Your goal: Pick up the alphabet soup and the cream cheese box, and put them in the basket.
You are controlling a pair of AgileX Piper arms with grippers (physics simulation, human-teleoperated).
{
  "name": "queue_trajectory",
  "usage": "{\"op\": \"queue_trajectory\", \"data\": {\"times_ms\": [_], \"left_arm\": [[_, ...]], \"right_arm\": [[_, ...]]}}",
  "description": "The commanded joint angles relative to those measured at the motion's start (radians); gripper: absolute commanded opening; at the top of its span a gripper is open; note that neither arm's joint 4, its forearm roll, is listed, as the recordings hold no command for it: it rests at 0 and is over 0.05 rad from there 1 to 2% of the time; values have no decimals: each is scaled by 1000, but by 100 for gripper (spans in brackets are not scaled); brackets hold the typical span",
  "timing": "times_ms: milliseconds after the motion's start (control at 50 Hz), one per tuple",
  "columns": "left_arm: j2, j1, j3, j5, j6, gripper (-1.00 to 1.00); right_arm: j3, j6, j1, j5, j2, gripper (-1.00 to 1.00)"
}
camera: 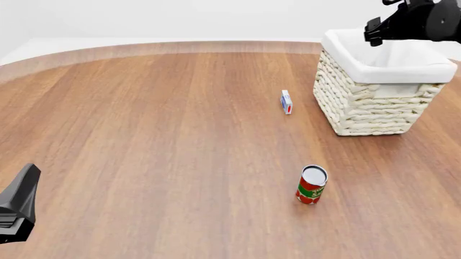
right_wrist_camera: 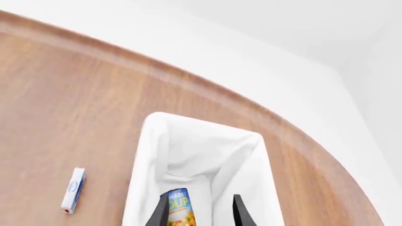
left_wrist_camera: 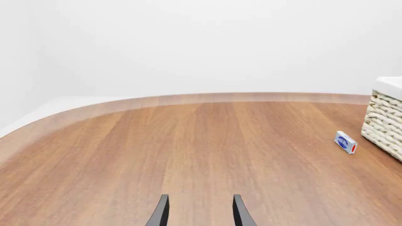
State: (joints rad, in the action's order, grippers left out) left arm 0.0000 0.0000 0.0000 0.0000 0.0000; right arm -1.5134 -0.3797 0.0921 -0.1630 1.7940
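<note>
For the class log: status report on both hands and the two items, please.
Right hand over basket, open and empty, alphabet soup in basket. Left hand open, empty. Cream cheese box on table beside basket, path unobstructed.

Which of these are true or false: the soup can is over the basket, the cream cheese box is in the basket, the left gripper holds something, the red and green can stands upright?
1. The alphabet soup is above the basket. False: it is inside the basket.
2. The cream cheese box is in the basket. False: it sits on the table, beside the basket.
3. The left gripper holds something. False: it is open and empty.
4. The red and green can stands upright. True.
</note>
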Motion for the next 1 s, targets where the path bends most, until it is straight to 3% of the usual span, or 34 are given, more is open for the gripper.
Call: {"op": "queue_trajectory", "data": {"times_ms": [20,160,240,600,680,720,1000], "left_arm": [[0,0,0,0,0,100],[0,0,0,0,0,100],[0,0,0,0,0,100],[0,0,0,0,0,100],[0,0,0,0,0,100],[0,0,0,0,0,100],[0,0,0,0,0,100]], "right_arm": [[133,19,-14,52,-129,100],[248,24,-20,103,-223,100],[315,55,-31,135,-299,100],[589,50,-74,241,-560,100],[652,103,-114,267,-630,100],[680,80,-114,284,-652,100],[833,76,-179,333,-785,100]]}}
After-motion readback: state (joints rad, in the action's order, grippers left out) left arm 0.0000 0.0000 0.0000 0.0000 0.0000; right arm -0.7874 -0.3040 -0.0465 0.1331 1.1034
